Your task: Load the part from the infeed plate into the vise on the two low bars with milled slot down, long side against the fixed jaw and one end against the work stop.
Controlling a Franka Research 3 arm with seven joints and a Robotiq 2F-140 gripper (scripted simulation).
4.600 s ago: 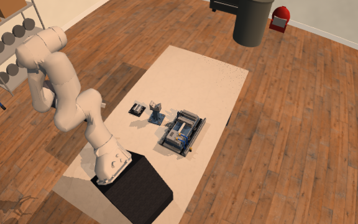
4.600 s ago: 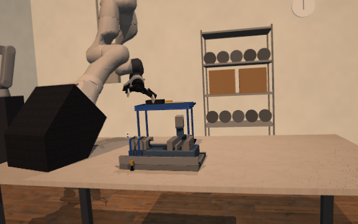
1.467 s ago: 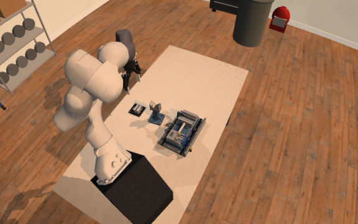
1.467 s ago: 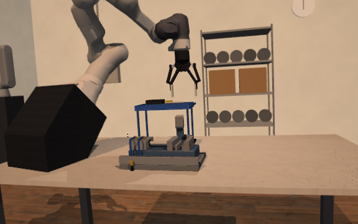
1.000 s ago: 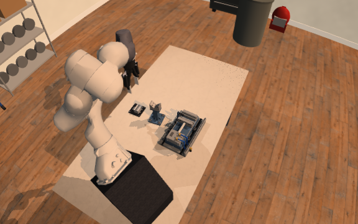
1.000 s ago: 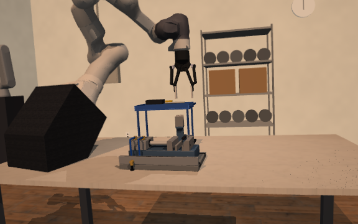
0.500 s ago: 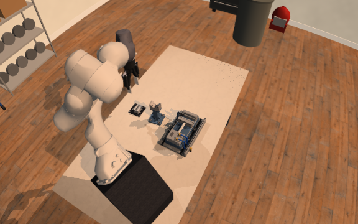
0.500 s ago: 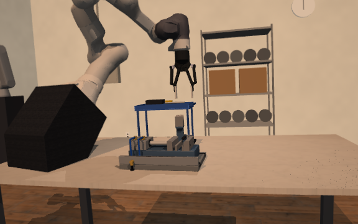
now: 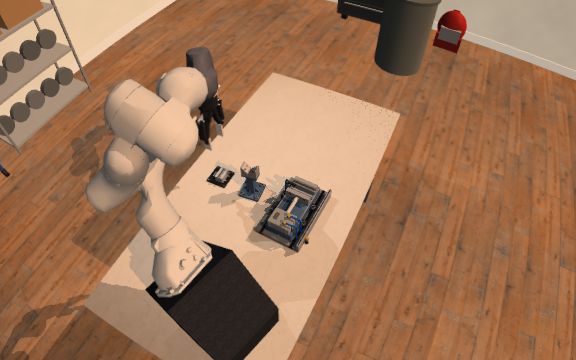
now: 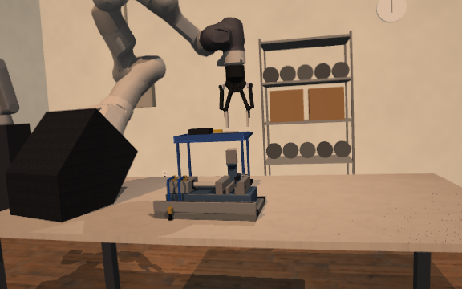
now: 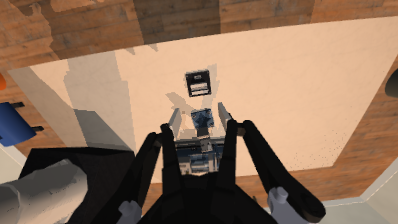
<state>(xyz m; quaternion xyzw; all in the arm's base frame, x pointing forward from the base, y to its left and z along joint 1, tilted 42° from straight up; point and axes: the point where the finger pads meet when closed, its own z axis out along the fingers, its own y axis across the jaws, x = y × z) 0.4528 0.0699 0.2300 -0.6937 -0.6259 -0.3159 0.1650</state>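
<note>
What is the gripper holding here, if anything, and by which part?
Nothing: the fingers stand apart, part open, with only air between them.

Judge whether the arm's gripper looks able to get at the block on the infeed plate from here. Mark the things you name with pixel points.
Probably yes: the gripper (image 9: 212, 138) (image 10: 237, 120) (image 11: 199, 111) hangs above the table, fingers apart with nothing between them, and nothing visibly covers the block (image 9: 223, 173) (image 11: 199, 89). The V-block stand (image 9: 251, 190) (image 11: 202, 119) beside it might crowd a low approach.
</note>
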